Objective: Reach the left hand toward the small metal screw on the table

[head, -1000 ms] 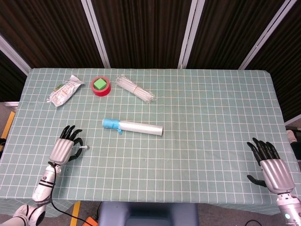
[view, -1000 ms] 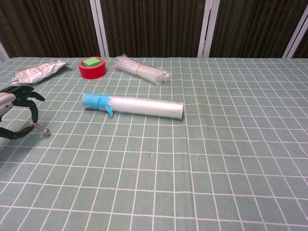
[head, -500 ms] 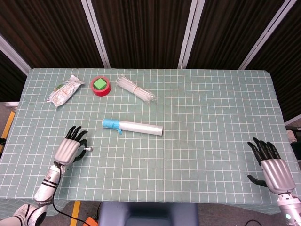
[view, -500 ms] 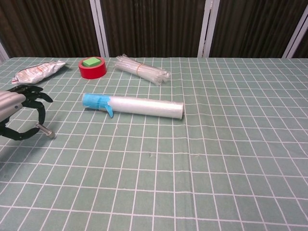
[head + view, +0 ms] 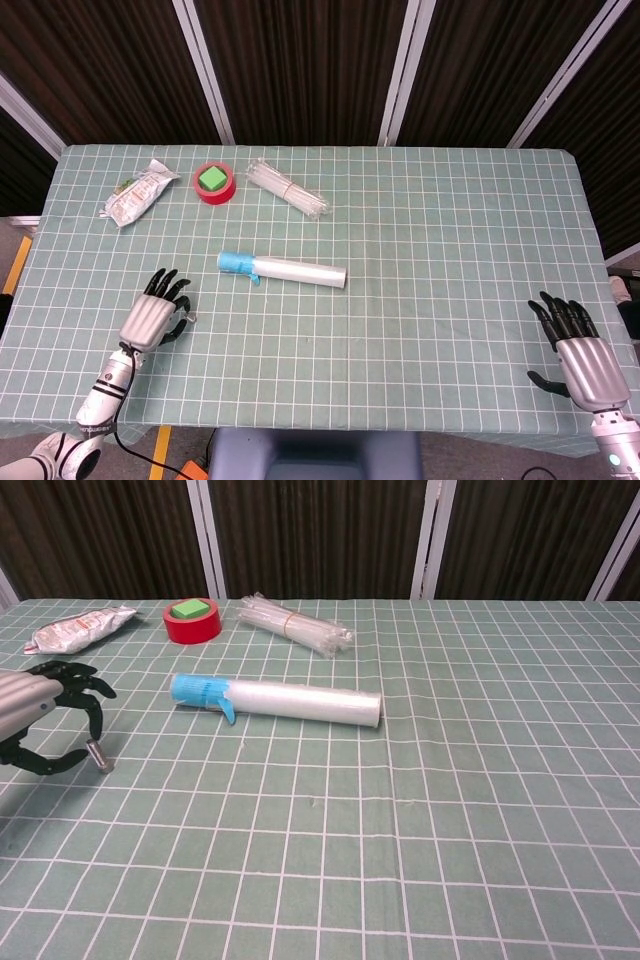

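Left hand (image 5: 45, 715) holds its dark fingers (image 5: 93, 702) and thumb half open at the small metal screw (image 5: 98, 756), on the checked tablecloth (image 5: 420, 810) near the table's left edge.

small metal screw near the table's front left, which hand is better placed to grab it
Left. The left hand is right at the small metal screw, fingers curved over it and thumb below. The right hand rests open at the far right of the green checked table.
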Motion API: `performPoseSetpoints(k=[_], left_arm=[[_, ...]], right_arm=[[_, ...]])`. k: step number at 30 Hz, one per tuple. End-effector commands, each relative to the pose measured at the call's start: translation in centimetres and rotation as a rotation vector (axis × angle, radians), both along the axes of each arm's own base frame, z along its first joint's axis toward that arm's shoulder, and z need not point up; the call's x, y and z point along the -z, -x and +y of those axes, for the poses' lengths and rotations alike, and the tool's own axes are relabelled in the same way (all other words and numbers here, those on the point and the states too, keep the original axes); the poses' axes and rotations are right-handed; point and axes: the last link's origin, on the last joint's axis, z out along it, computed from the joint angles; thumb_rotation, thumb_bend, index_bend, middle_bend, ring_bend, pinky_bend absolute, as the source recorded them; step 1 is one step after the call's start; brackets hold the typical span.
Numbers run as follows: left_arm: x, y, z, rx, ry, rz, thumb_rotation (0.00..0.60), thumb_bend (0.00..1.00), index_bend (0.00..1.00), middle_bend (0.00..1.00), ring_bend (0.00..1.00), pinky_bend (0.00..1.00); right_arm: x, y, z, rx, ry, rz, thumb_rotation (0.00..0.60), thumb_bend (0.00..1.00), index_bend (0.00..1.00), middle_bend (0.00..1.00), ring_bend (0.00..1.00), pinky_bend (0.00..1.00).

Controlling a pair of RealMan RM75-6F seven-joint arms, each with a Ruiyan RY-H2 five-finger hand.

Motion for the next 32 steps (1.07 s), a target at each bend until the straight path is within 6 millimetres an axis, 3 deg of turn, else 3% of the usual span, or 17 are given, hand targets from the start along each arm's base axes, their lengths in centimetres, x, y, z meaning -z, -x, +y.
performPoseSetpoints(k=[1, 7, 12, 16, 20, 23, 32], left_arm=[[0.0, -0.1, 0.0, 0.002, 0.002, -0.001, 0.600, 0.39, 0.47, 0.18, 0.02, 0.05], [-0.3, -0.4, -0.2, 0.023, -0.016, -0.009, 0.600, 0.39, 0.40, 0.17, 0.02, 0.05], [-2.2, -0.4, -1.3, 0.035, -0.076, -0.064, 0.600, 0.39, 0.19, 0.13, 0.02, 0.05], [-4.9, -0.1, -5.3, 0.042, -0.109, -0.141, 0.600, 0.39, 0.09, 0.07, 0.00, 0.05], [-8.2, -0.2, -11.5, 0.047, -0.120, -0.260, 0.600, 0.39, 0.03, 0.02, 0.00, 0.04], [-9.8, -0.6, -13.3, 0.066, -0.116, -0.271, 0.600, 0.39, 0.01, 0.00, 0.00, 0.03], [-10.7, -0.2, -12.9, 0.018, -0.114, -0.246, 0.600, 0.40, 0.01, 0.00, 0.00, 0.03]], right_arm=[[0.0, 0.0, 0.0, 0.000, 0.001, -0.001, 0.600, 0.24, 0.00, 0.00, 0.00, 0.00], [0.0, 0.0, 0.0, 0.002, 0.001, -0.001, 0.600, 0.24, 0.00, 0.00, 0.00, 0.00], [0.0, 0.0, 0.1, -0.001, 0.003, 0.003, 0.600, 0.24, 0.00, 0.00, 0.00, 0.00], [-0.1, 0.1, 0.1, 0.004, 0.007, 0.011, 0.600, 0.24, 0.00, 0.00, 0.00, 0.00], [0.0, 0.1, 0.2, 0.014, 0.004, 0.020, 0.600, 0.24, 0.00, 0.00, 0.00, 0.00], [0.1, 0.0, 0.4, 0.015, -0.006, 0.029, 0.600, 0.24, 0.00, 0.00, 0.00, 0.00], [0.4, -0.4, 0.7, 0.014, -0.024, 0.030, 0.600, 0.24, 0.00, 0.00, 0.00, 0.00]])
